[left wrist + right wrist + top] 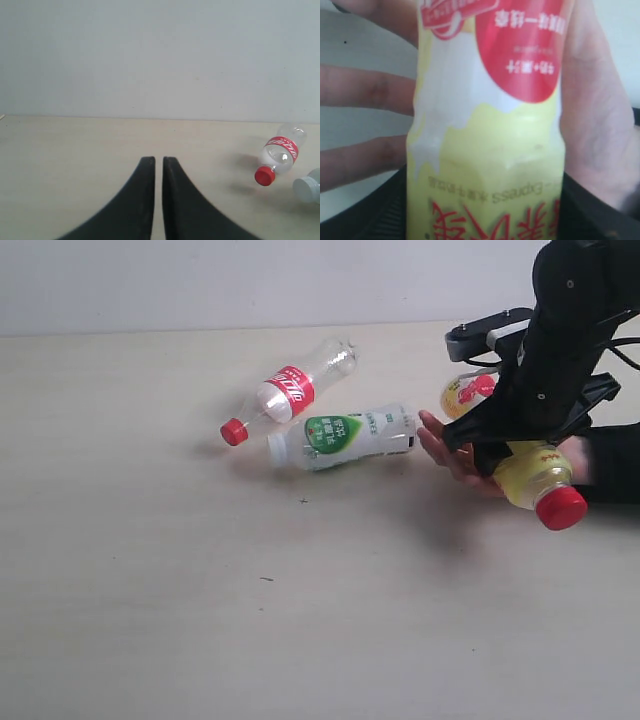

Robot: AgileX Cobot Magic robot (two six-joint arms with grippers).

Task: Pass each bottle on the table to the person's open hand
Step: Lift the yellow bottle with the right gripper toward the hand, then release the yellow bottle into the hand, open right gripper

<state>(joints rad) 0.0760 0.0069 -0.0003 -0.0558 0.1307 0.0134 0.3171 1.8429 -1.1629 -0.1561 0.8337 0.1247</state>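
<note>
My right gripper (503, 448) is shut on the yellow-label bottle (532, 478), whose red cap (561, 508) points toward the table's (150, 590) front. It holds the bottle over the person's open hand (448, 448). The right wrist view shows this bottle (485, 145) up close against the palm (597, 125), with a black finger (375, 212) on either side. The clear bottle with red label (290, 391) and the white-green bottle (345, 436) lie side by side on the table. My left gripper (158, 165) is shut and empty, away from the red-label bottle (279, 155). No butterfly-label bottle is in view.
The person's dark sleeve (615, 462) comes in from the right edge. My right arm (565, 330) hangs over the hand. A pale wall (250, 280) rises behind the table. The white-green bottle's cap (307, 187) shows at the edge of the left wrist view.
</note>
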